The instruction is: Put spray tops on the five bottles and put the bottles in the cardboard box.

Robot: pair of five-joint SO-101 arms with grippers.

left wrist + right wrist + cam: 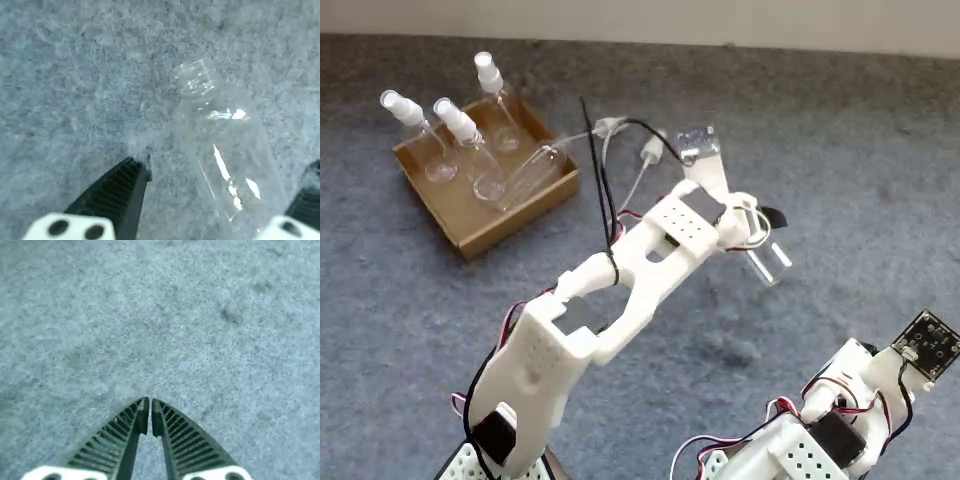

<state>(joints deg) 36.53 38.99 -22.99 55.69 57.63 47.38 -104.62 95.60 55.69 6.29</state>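
Uncapped clear plastic bottle (220,132) lies on the grey carpet (75,75) between the spread-apart jaws of the left gripper (226,172), long axis pointing away from the claw, neck farthest, while the right gripper (150,412), pinched together and empty, sits well apart.

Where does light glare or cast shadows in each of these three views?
Left wrist view: white glare streaks run down the clear bottle. High view: soft light, no hard shadow beneath the left arm. Right wrist view: even light on the grey cover, no glare.
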